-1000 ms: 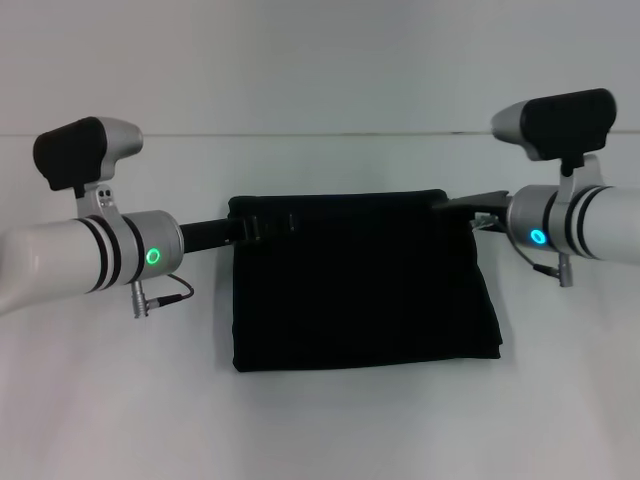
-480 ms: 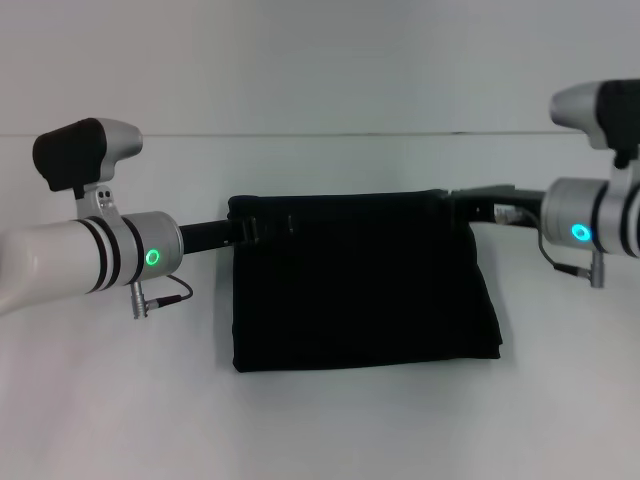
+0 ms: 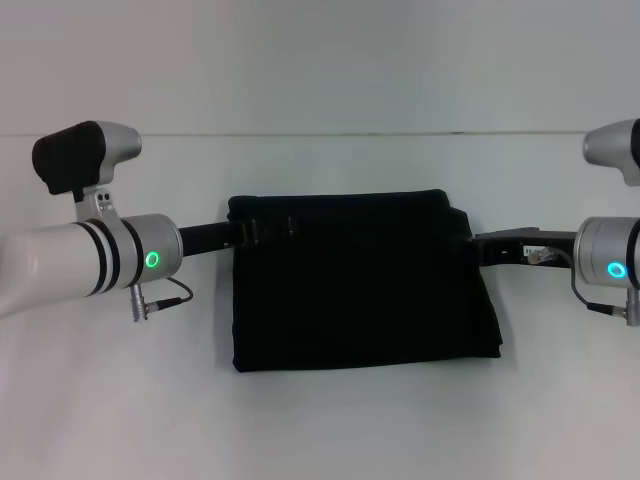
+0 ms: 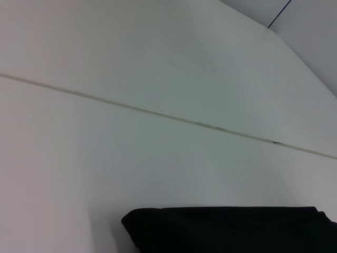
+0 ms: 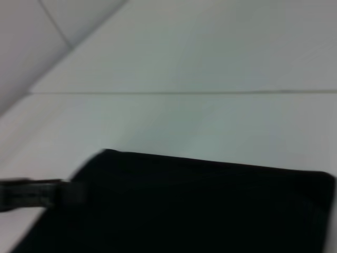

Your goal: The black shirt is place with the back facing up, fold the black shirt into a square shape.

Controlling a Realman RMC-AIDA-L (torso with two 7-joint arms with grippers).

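The black shirt (image 3: 360, 290) lies folded into a wide rectangle in the middle of the white table (image 3: 320, 430). My left gripper (image 3: 270, 228) reaches in from the left and rests over the shirt's far left corner, black against black. My right gripper (image 3: 485, 248) is at the shirt's right edge, near its far right corner, just off the cloth. The left wrist view holds only one edge of the shirt (image 4: 226, 229). In the right wrist view the shirt (image 5: 200, 205) fills much of the picture, with the left gripper (image 5: 37, 194) as a dark bar at its far side.
A thin seam (image 3: 320, 133) runs across the white surface behind the shirt. Bare table shows in front of the shirt and on both sides of it, under my arms.
My right arm has drawn back to the right and slightly toward me, leaving the shirt's far right corner. The left arm and the shirt have stayed put.
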